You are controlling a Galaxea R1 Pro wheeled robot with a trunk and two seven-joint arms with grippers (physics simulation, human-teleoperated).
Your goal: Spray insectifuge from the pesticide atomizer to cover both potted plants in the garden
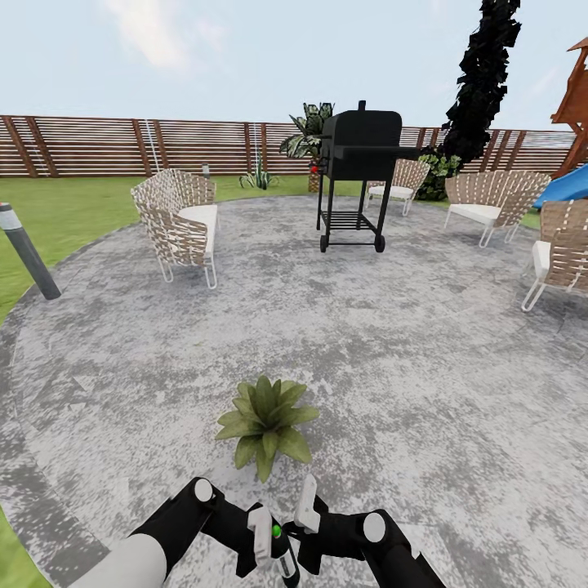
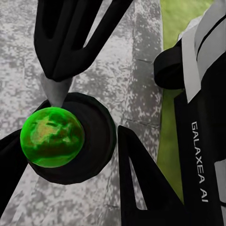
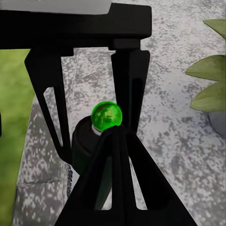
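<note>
One potted plant (image 1: 265,425), a low rosette of green leaves, stands on the grey stone patio (image 1: 408,343) just ahead of my arms. Its leaves (image 3: 209,75) and grey pot (image 3: 219,123) also edge into the right wrist view. The pesticide atomizer (image 1: 282,557) is a dark bottle with a green ball on top (image 2: 52,136), held upright at the near edge of the head view. My left gripper (image 1: 269,543) is shut on it (image 3: 87,143). My right gripper (image 1: 304,514) is shut, its tips (image 3: 114,134) right beside the green ball (image 3: 106,116).
A black grill (image 1: 359,163) stands mid-patio at the back. Wicker chairs sit at the left (image 1: 180,220), back right (image 1: 490,200) and right edge (image 1: 563,253). A grey bollard light (image 1: 24,253) stands on the patio's edge at left. A slatted fence (image 1: 98,145) runs behind.
</note>
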